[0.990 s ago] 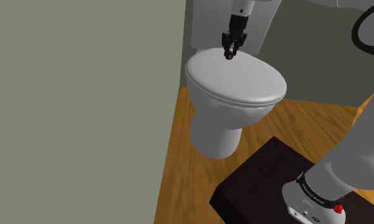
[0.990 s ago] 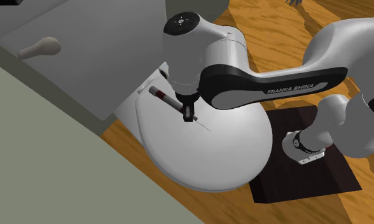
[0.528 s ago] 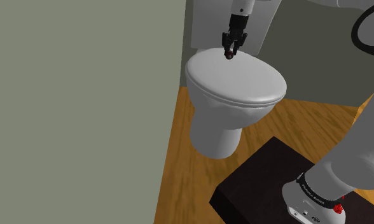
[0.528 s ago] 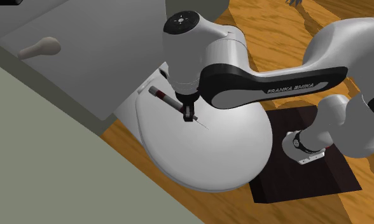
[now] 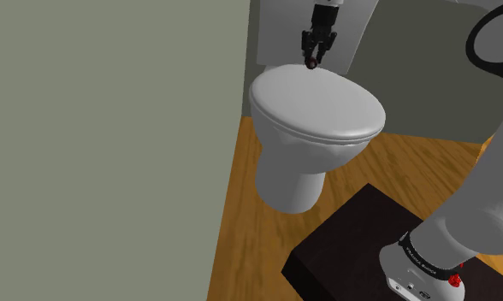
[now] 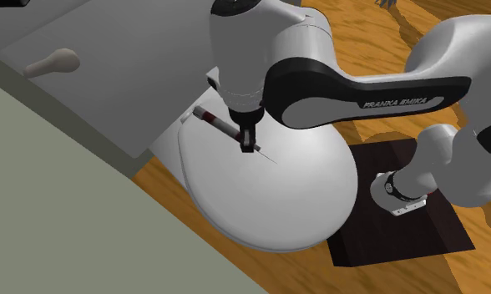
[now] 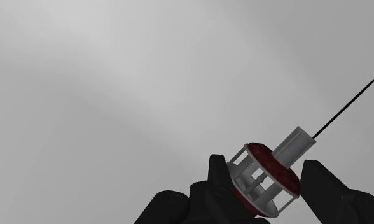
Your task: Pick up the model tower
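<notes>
Hand [image 5: 313,60] lifted model tower [image 7: 267,178] above white toilet lid [image 5: 327,107]; wood floor [image 5: 241,224]

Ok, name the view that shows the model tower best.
Wrist view: the model tower, clasped by the pincer, shows its red disc, grey cage and thin spire. Second exterior view: a slim stick. Shoulder view: a red speck.

A plain grey-green wall [image 5: 113,145] stands on the shoulder view's left; a wooden plank floor [image 5: 241,214] lies beside it; a white toilet [image 5: 327,120], lid down, backs onto a pale cistern [image 5: 280,34] with a flush handle [image 6: 53,62].
</notes>
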